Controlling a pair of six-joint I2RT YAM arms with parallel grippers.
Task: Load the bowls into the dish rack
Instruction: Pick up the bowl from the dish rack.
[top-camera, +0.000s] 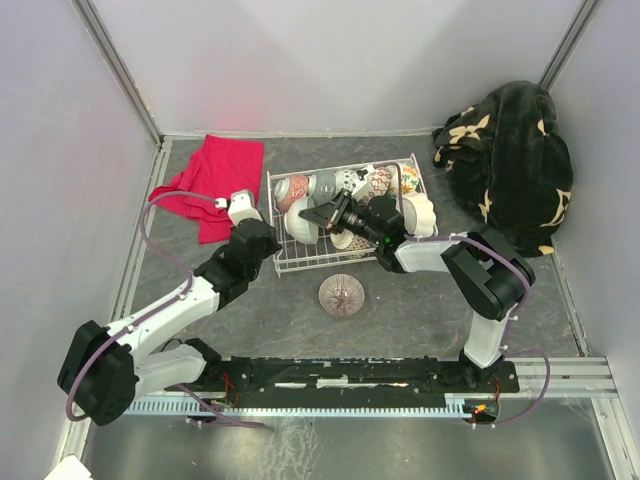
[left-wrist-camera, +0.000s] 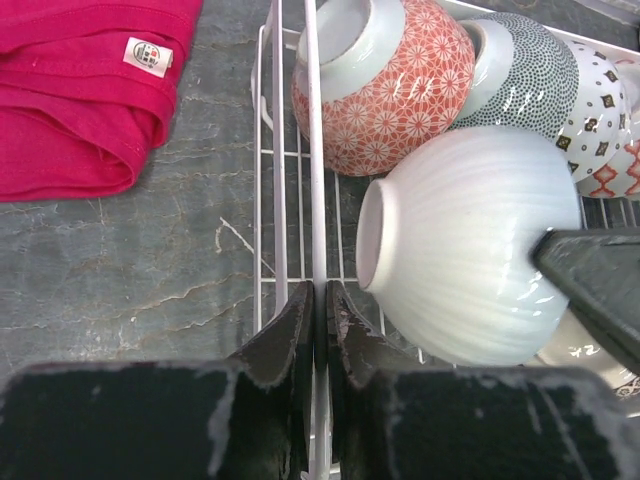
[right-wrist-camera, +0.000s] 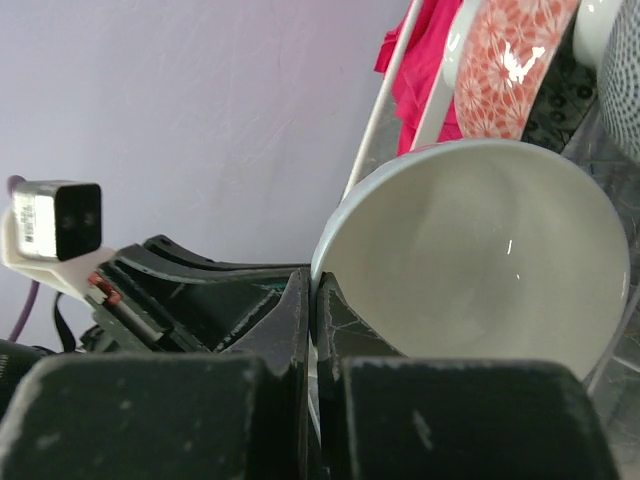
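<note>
The white wire dish rack holds several bowls on their sides, among them a red lattice bowl and a blue dotted one. My left gripper is shut on the rack's left rim wire. My right gripper is shut on the rim of a plain white bowl, which lies tilted in the rack's left end just below the red lattice bowl. One more patterned bowl sits upright on the table in front of the rack.
A red cloth lies left of the rack. A black floral blanket is heaped at the back right. Grey walls close in the back and both sides.
</note>
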